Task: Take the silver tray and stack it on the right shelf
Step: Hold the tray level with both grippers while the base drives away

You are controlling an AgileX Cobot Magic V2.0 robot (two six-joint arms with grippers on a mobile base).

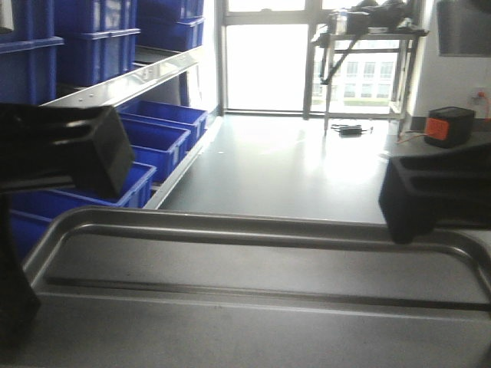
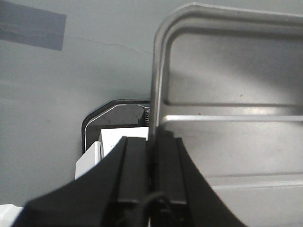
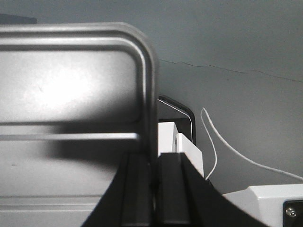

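The silver tray (image 1: 253,307) fills the lower part of the front view, held level above the floor, with a long raised ridge across its bottom. My left gripper (image 1: 69,149) grips its left rim and my right gripper (image 1: 414,222) its right rim. Seen from the left wrist, the left gripper (image 2: 152,142) is shut on the thin rim of the tray (image 2: 236,94). The right wrist view has the right gripper (image 3: 154,158) shut on the opposite rim of the tray (image 3: 71,85). The right shelf is out of view.
A steel-framed rack (image 1: 130,80) with blue bins (image 1: 161,142) stands at the left. Further back are a metal table (image 1: 368,34) by the windows and an orange-and-black box (image 1: 449,126) at the right. A white cable (image 3: 222,142) lies on the grey floor.
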